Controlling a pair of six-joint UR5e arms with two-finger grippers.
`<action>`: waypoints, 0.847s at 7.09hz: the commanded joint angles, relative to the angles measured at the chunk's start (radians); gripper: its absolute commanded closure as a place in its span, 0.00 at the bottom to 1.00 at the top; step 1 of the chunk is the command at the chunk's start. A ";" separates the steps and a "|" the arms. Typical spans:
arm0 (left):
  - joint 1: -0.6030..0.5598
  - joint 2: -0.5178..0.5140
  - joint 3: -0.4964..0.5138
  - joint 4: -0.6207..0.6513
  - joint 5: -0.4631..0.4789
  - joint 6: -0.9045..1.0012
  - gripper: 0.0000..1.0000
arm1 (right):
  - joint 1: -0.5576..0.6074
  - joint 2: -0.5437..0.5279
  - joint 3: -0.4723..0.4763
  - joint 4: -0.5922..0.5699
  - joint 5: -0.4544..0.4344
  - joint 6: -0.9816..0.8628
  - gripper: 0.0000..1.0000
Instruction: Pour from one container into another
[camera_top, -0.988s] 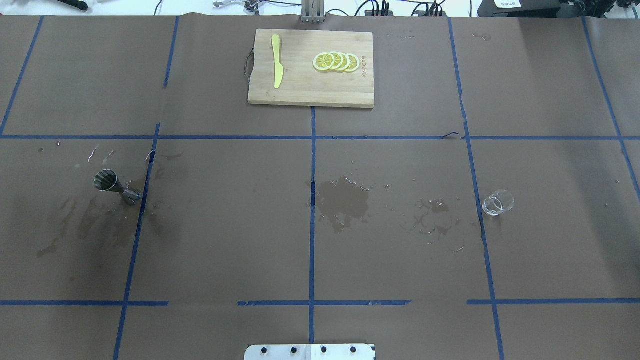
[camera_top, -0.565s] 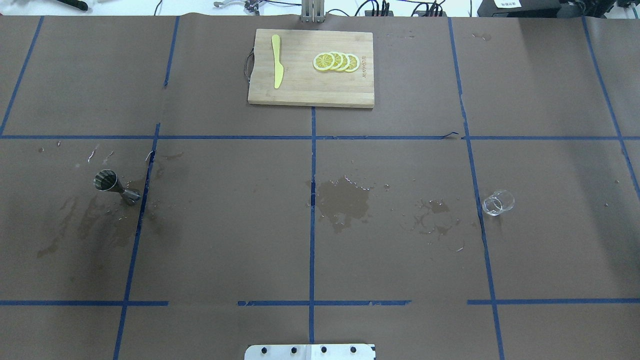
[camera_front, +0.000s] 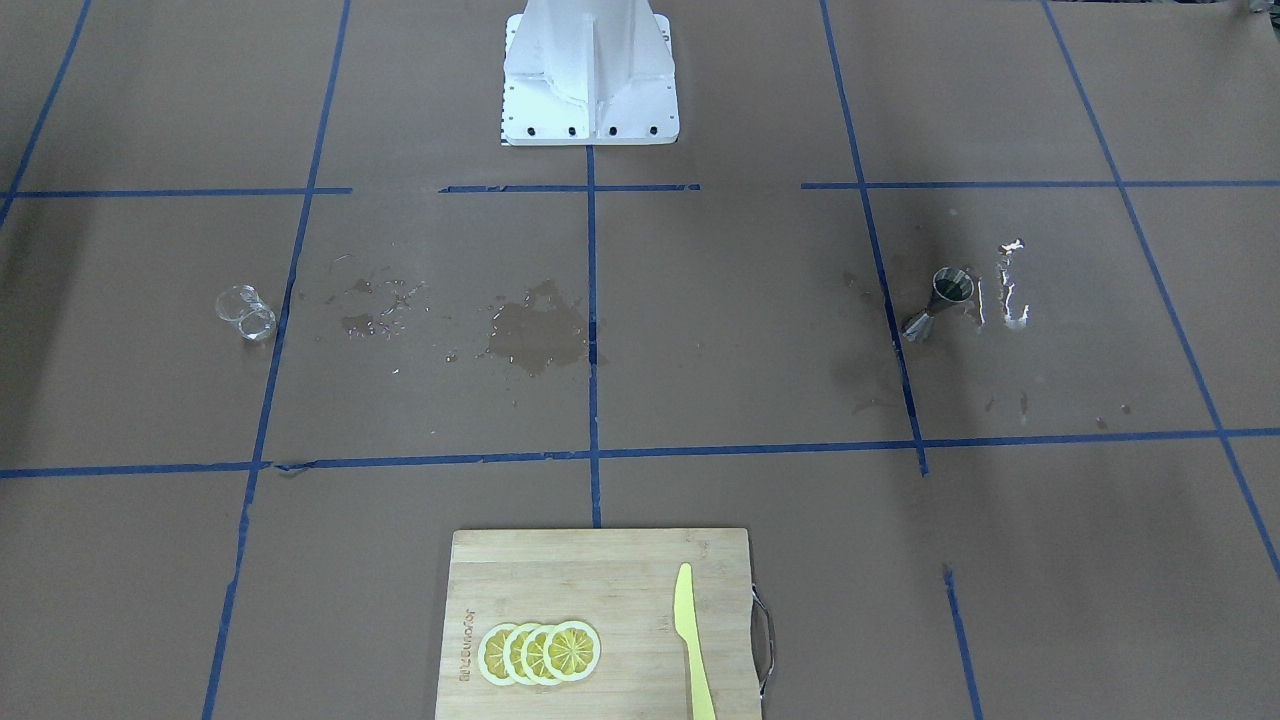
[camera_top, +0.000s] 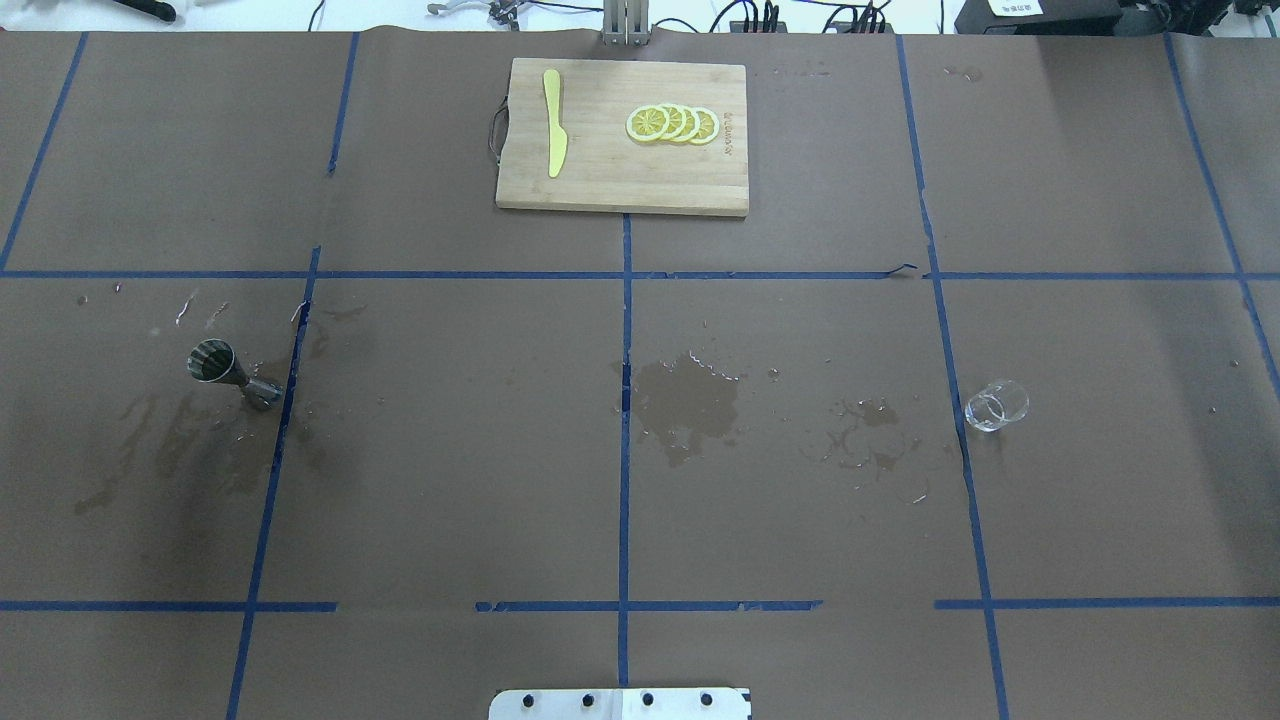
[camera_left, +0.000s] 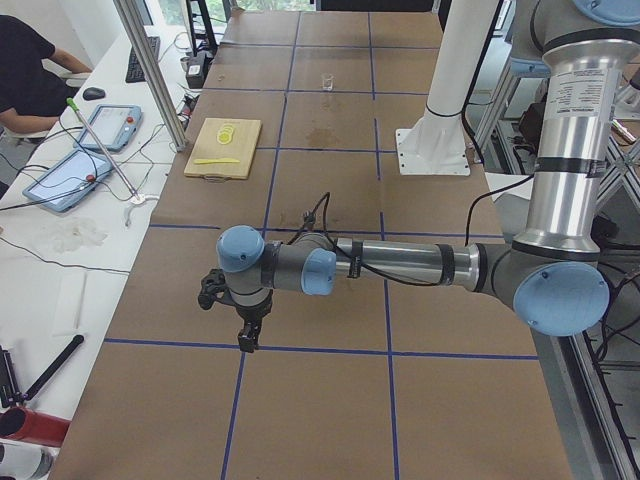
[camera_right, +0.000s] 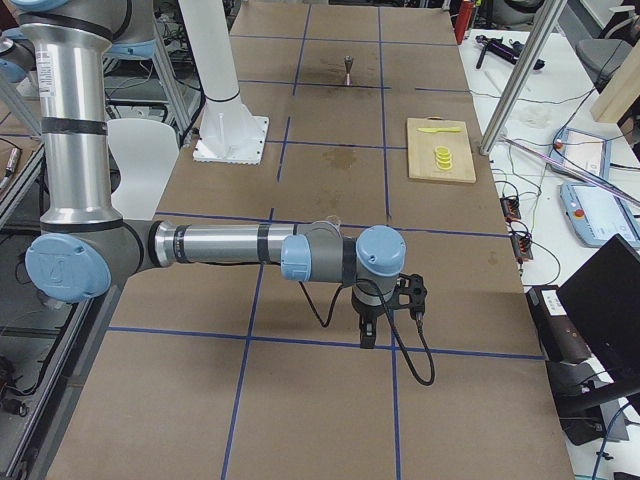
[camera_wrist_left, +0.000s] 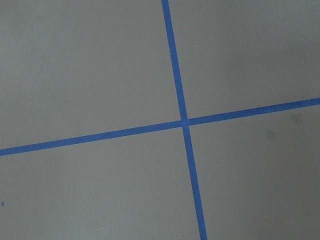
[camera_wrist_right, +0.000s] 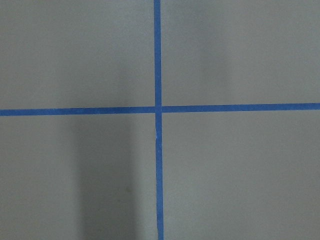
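Observation:
A small metal jigger (camera_top: 225, 372) stands upright on the brown paper at the left of the overhead view, also seen as the jigger (camera_front: 940, 300) and the far jigger (camera_right: 348, 70). A clear glass (camera_top: 996, 405) sits at the right; the same glass (camera_front: 245, 312) shows in the front view and far off (camera_left: 326, 82). Neither arm appears in the overhead or front views. My left gripper (camera_left: 246, 340) hangs over a tape crossing at the table's left end, my right gripper (camera_right: 367, 335) over one at the right end. Whether they are open or shut I cannot tell.
A wooden cutting board (camera_top: 620, 190) at the far middle carries lemon slices (camera_top: 672, 124) and a yellow knife (camera_top: 554, 122). Wet patches (camera_top: 690, 405) darken the paper in the middle and around the jigger. A white post (camera_front: 590, 70) stands at the middle of the table's near edge. A person sits by the tablets (camera_left: 30, 85).

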 joint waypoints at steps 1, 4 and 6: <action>0.000 -0.001 -0.001 -0.003 -0.001 0.000 0.00 | 0.000 0.000 -0.009 0.027 0.000 0.007 0.00; 0.000 0.000 -0.002 -0.003 -0.001 0.000 0.00 | 0.000 0.000 -0.048 0.107 0.000 0.051 0.00; 0.000 -0.001 -0.001 -0.003 -0.001 0.000 0.00 | 0.000 0.000 -0.045 0.107 0.000 0.053 0.00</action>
